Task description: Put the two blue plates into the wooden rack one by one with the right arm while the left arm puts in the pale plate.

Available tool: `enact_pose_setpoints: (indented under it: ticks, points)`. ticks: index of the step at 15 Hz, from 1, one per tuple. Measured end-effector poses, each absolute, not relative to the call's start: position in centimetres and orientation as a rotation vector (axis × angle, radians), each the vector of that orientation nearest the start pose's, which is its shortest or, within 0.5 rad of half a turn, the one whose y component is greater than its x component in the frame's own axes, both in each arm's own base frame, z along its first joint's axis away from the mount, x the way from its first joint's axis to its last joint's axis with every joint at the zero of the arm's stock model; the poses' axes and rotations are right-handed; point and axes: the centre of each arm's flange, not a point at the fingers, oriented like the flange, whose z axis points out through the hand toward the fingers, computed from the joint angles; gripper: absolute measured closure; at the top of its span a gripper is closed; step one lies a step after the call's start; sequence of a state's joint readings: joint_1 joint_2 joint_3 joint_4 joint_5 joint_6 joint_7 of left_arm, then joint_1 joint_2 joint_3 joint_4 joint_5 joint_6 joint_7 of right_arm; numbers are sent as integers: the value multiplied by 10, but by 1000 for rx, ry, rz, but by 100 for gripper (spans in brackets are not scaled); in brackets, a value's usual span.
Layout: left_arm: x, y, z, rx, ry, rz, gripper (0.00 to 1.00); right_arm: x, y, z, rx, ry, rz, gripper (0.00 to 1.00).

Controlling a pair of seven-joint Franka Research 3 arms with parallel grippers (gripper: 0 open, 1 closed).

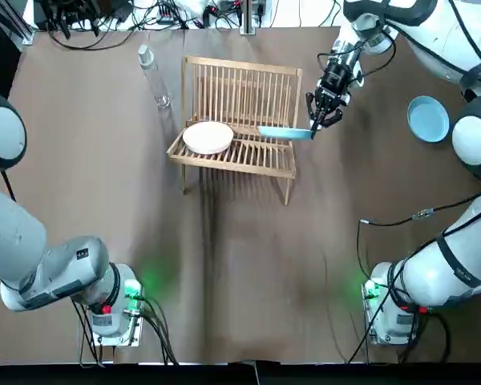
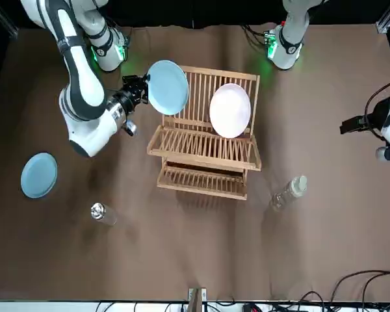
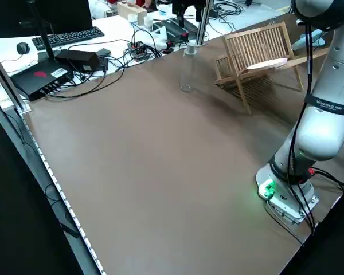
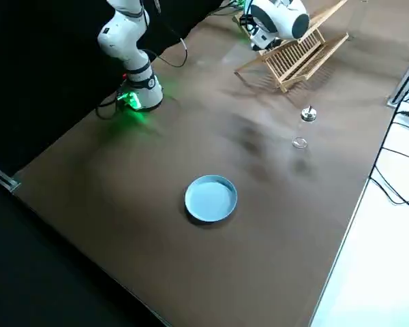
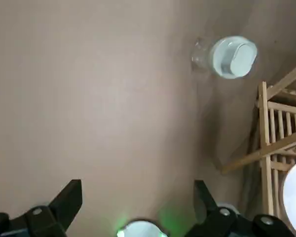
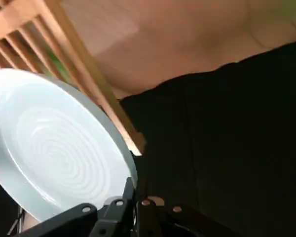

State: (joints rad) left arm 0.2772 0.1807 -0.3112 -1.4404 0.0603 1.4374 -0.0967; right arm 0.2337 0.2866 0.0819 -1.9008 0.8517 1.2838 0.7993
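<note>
Rim of a round, glossy blue plate point(image 2: 168, 86) sits pinched in the right hand point(image 1: 313, 127) at the slatted wooden rack point(image 1: 240, 88).

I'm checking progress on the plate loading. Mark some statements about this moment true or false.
1. The pale plate already sits in the wooden rack. True.
2. The right gripper is empty. False: it is shut on a blue plate at the rack's end.
3. Both blue plates are in the rack. False: the second blue plate lies flat on the table, apart from the rack.
4. The left gripper is open and holds nothing. True.
</note>
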Motion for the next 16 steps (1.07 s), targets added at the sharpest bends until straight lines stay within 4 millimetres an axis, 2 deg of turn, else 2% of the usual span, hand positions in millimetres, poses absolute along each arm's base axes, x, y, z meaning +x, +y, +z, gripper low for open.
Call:
enact_pose_setpoints:
  ticks: [3,9,12,13,16]
  points:
    - [589,-9,587,-3110,-44,210,0,469,263,359,-2243,748,1578,97]
    - [585,-13,605,-3110,-43,136,0,467,276,345,-2254,766,1563,94]
    - [578,-28,621,-3098,-28,90,0,466,279,339,-2253,771,1571,93]
    - [574,-30,627,-3117,-39,76,0,467,279,338,-2251,772,1572,89]
    - [562,-19,637,-3168,-75,51,0,467,279,338,-2247,771,1573,66]
